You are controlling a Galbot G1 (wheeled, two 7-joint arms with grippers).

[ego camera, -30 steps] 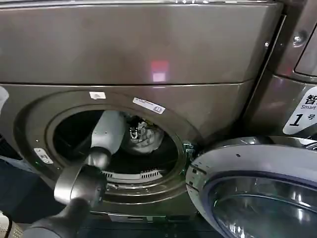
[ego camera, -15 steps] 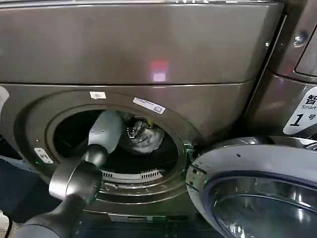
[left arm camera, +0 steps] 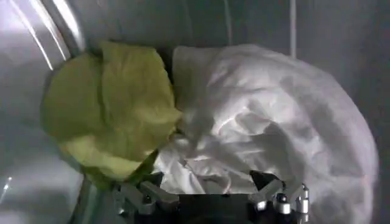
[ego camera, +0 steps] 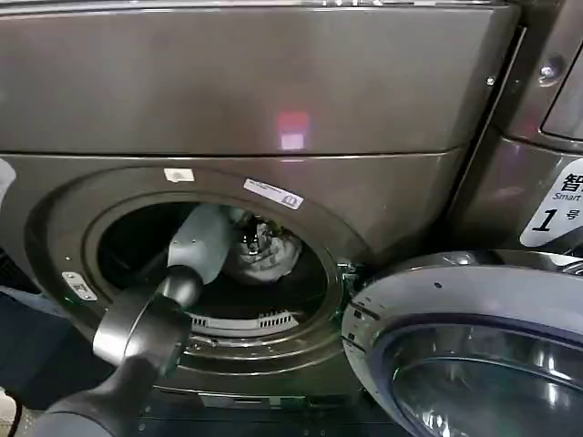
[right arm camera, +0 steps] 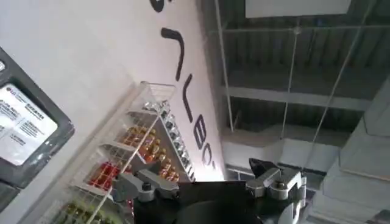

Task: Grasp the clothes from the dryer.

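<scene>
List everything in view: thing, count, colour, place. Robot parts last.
dryer: one, bronze-grey, filling the front, round opening at lower left.
white cloth: one bundle, whitish, inside the drum, touching the yellow-green cloth.
yellow-green cloth: one, smaller, in the drum beside the white cloth.
door: one, silver-rimmed glass, swung open at lower right.
label: one, white, marked 1, on the right machine.
shelf: one, wire, with coloured packs, on a wall.
left hand: open, inside the drum at the white cloth.
right hand: open, pointing up towards the ceiling.
</scene>
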